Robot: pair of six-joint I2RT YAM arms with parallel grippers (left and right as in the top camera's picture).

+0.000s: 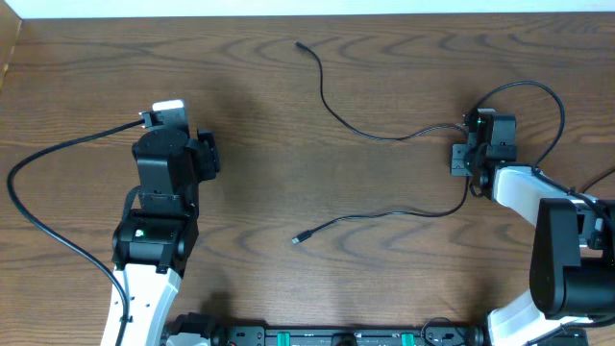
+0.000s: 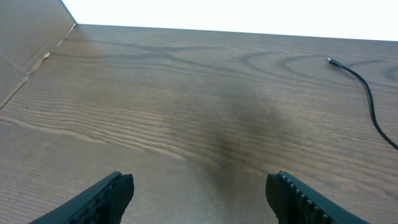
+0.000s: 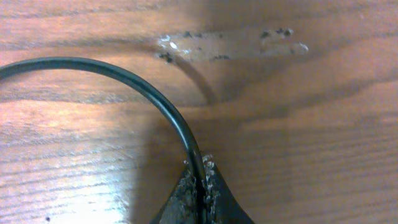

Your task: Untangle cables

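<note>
A thin black cable (image 1: pixel 332 104) runs from a small plug at the far middle of the table down and right to my right gripper (image 1: pixel 462 159). A second strand (image 1: pixel 384 214) runs from a plug tip near the table's middle right to the same gripper. A thin loop (image 1: pixel 538 96) arcs behind the right wrist. In the right wrist view the jaws (image 3: pixel 200 182) are shut on the black cable (image 3: pixel 155 93), which curves away to the left. My left gripper (image 1: pixel 209 154) is open and empty (image 2: pixel 199 186) over bare wood; a cable end (image 2: pixel 364 87) lies far to its right.
A thick black robot wire (image 1: pixel 58 154) loops from the left arm over the table's left side. A cardboard wall (image 2: pixel 25 50) stands at the far left. Whitish scuff marks (image 3: pixel 230 43) lie on the wood ahead of the right jaws. The table's back edge is white.
</note>
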